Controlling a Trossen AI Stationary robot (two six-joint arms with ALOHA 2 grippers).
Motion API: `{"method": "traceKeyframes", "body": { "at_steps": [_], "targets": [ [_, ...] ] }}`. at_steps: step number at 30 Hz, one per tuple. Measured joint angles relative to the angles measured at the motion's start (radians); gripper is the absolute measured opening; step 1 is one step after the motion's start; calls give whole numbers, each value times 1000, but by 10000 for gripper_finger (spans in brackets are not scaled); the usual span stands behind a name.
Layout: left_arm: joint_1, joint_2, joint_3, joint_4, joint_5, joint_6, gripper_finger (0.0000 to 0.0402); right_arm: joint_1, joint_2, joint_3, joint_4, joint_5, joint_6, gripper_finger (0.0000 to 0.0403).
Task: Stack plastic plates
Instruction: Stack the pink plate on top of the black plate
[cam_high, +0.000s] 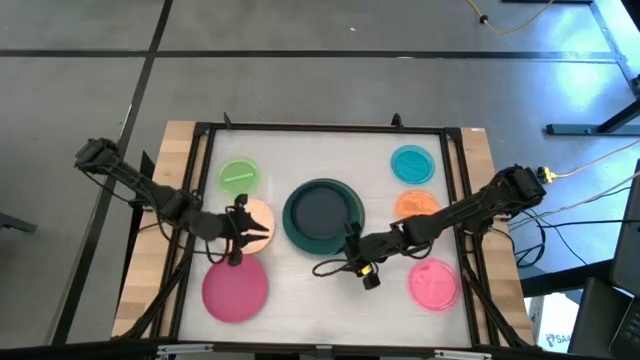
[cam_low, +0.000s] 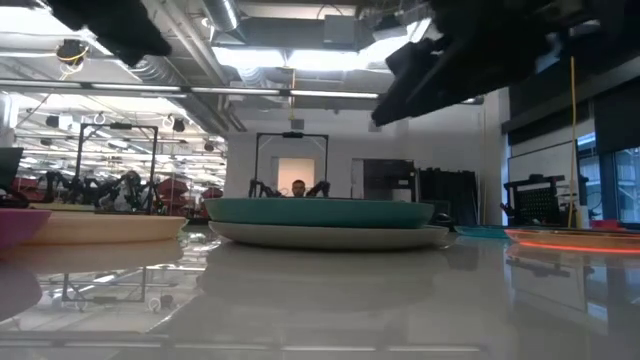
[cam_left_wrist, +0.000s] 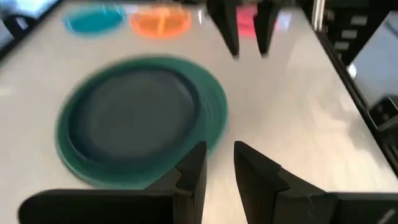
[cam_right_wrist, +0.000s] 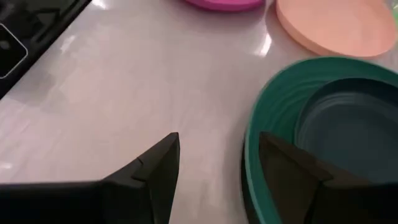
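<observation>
A large dark green plate (cam_high: 322, 213) lies mid-table with a smaller dark plate (cam_left_wrist: 134, 118) inside it. In the low view it rests on a grey plate (cam_low: 330, 237). A peach plate (cam_high: 258, 218) and a magenta plate (cam_high: 235, 290) lie to its left. My left gripper (cam_high: 238, 238) hovers open over the peach plate, its fingers (cam_left_wrist: 196, 165) a little apart and empty. My right gripper (cam_high: 353, 252) hangs open above the table, just near of the green plate's rim (cam_right_wrist: 255, 149), holding nothing.
Small plates lie singly: green (cam_high: 238, 177) far left, teal (cam_high: 412, 163) far right, orange (cam_high: 417, 205) beside the stack, pink (cam_high: 433, 283) near right. A black frame (cam_high: 320, 128) borders the white table top. Bare surface shows between the magenta and pink plates.
</observation>
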Motion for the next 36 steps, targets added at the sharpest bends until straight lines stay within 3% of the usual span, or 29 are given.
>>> {"method": "traceKeyframes", "body": {
  "at_steps": [5,17,24,31,36],
  "targets": [
    [-70,89,98,-138,-2,-129,75,38,-18,-83,123,34,8,207],
    [-157,209,146,-152,-1,-272,75,76,-18,-160,292,43,-10,207],
    [-204,240,133,-175,32,-276,75,19,-18,-160,388,76,-140,207],
    [-186,298,82,-151,72,-216,75,-18,-14,-160,359,43,-80,207],
    [-159,377,69,-108,165,-164,75,-14,-14,-160,368,32,-66,207]
  ]
}}
